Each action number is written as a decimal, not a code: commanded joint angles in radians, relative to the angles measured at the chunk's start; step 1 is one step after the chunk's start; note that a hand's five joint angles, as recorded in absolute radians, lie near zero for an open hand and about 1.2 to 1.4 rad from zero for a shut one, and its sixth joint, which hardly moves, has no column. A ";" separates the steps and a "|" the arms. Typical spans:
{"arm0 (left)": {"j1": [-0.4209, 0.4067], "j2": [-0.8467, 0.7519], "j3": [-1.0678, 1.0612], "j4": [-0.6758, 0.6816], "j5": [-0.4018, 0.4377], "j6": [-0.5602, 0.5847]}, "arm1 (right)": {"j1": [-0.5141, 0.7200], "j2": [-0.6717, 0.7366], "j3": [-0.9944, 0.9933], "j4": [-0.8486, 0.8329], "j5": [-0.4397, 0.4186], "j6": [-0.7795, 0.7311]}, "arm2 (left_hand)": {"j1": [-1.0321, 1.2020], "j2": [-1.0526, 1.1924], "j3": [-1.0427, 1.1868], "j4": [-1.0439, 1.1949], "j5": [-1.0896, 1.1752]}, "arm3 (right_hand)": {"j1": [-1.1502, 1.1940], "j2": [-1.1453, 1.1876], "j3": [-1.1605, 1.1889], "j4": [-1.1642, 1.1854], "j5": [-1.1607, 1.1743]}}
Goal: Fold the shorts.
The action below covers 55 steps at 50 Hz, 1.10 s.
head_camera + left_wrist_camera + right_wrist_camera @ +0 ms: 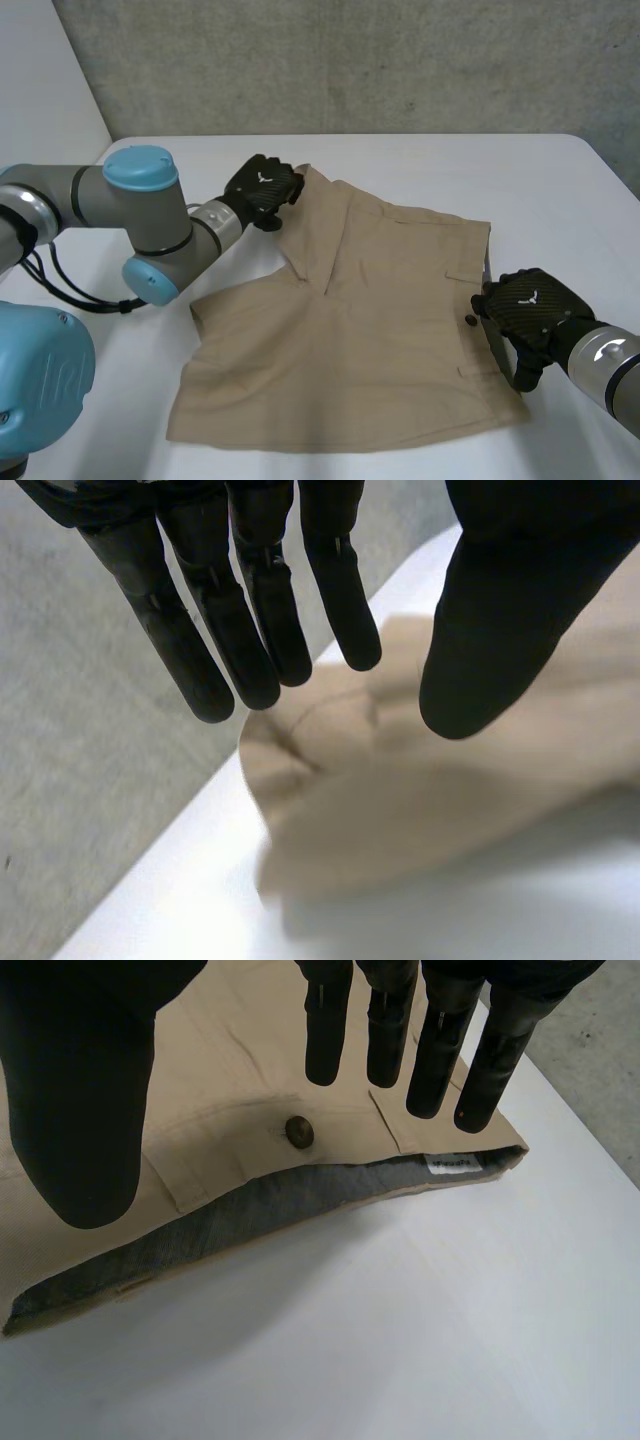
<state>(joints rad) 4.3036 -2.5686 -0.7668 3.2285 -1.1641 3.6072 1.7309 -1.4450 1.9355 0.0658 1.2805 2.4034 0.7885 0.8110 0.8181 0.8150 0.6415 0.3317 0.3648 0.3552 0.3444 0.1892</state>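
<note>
A: What takes up the most room?
B: The white table. The khaki shorts lie spread near its middle. The waistband faces the right arm, one leg runs toward the left arm, and the other lies at the near side.
A: And the hands?
B: The left hand is at the end of the far leg. In its wrist view the fingers are straight and slightly spread, the thumb held apart, and the cloth lies past the fingertips, unpinched. The right hand is at the waistband, its fingers straight and its thumb wide apart, not gripping.
A: Anything smaller?
B: The waistband gapes, showing grey lining. A dark button sits by the fingertips, and a small white label is in the lining.
</note>
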 commanded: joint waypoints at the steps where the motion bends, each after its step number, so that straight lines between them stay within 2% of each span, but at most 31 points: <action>1: -0.015 -0.044 0.044 0.033 0.075 -0.016 | -0.002 0.000 0.014 -0.001 -0.001 0.000 | 0.074 0.051 0.044 0.047 0.046 | 0.088 0.055 0.064 0.075 0.056; 18: -0.008 -0.189 0.205 -0.050 0.083 -0.013 | -0.008 0.002 0.020 -0.021 -0.003 -0.001 | 0.074 0.051 0.044 0.047 0.046 | 0.100 0.067 0.076 0.087 0.068; 34: -0.010 -0.226 0.257 -0.091 0.106 -0.012 | -0.027 0.002 0.023 -0.031 -0.003 -0.001 | 0.047 0.025 0.018 0.021 0.020 | 0.114 0.081 0.091 0.102 0.082; 37: -0.010 -0.226 0.261 -0.096 0.106 -0.012 | -0.028 0.002 0.025 -0.032 -0.003 -0.001 | 0.089 0.066 0.059 0.062 0.061 | 0.114 0.081 0.091 0.102 0.082; 40: -0.010 -0.229 0.268 -0.108 0.107 -0.010 | -0.028 0.002 0.025 -0.038 -0.003 -0.001 | 0.323 0.300 0.293 0.296 0.295 | 0.114 0.081 0.091 0.102 0.082; 42: -0.010 -0.228 0.268 -0.111 0.106 -0.008 | -0.028 0.002 0.025 -0.038 -0.003 -0.001 | 0.606 0.584 0.576 0.580 0.578 | 0.114 0.081 0.091 0.102 0.082; 48: -0.010 -0.213 0.253 -0.111 0.081 0.028 | -0.028 0.002 0.025 -0.038 -0.003 -0.001 | 0.608 0.585 0.578 0.581 0.580 | 0.120 0.087 0.097 0.108 0.088; 55: -0.001 -0.127 0.140 -0.092 0.023 0.145 | -0.028 0.002 0.023 -0.038 -0.003 -0.001 | 0.608 0.585 0.578 0.581 0.580 | 0.123 0.090 0.100 0.110 0.091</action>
<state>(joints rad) 4.2973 -2.7631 -0.5344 3.1193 -1.1026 3.6660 1.7027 -1.4435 1.9603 0.0267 1.2778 2.4022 1.1478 1.1916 1.1865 1.1910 0.9743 0.3348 0.3651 0.3612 0.3676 0.2074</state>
